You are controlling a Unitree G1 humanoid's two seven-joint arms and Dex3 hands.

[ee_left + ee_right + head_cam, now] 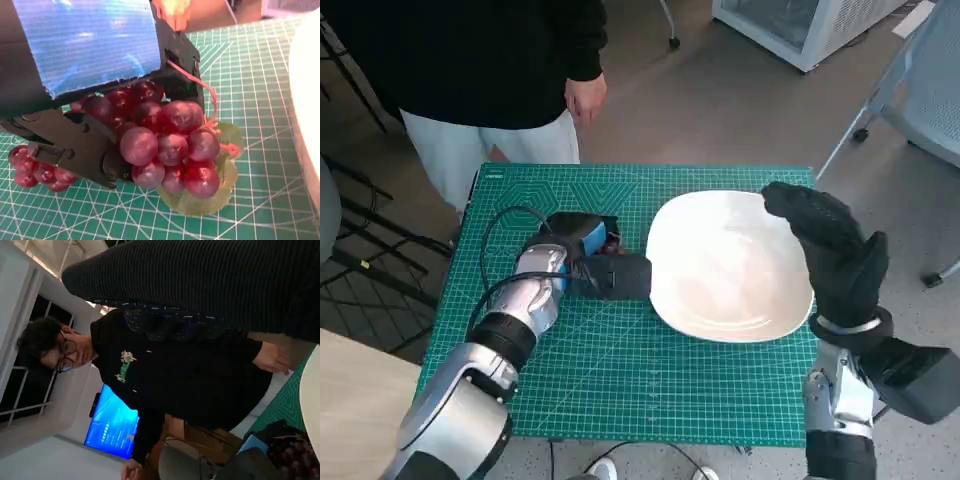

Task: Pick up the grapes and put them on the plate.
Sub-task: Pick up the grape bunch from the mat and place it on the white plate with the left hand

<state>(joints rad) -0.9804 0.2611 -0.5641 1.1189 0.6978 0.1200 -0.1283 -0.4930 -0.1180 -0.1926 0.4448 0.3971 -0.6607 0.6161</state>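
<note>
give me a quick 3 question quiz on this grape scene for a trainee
1. True or false: the grapes already lie on the white plate.
2. Which hand is closed around the grapes: A) left hand B) right hand?
3. Fill in: the plate sits on a green ____ mat.

Key: 1 false, they are still on the mat beside the plate; 2 A; 3 cutting.

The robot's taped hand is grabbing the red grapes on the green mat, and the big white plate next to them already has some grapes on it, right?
Not quite. The plate holds nothing yet, as the head view shows. The rest is right: the left hand has its fingers around the red grapes on the green mat.
</note>
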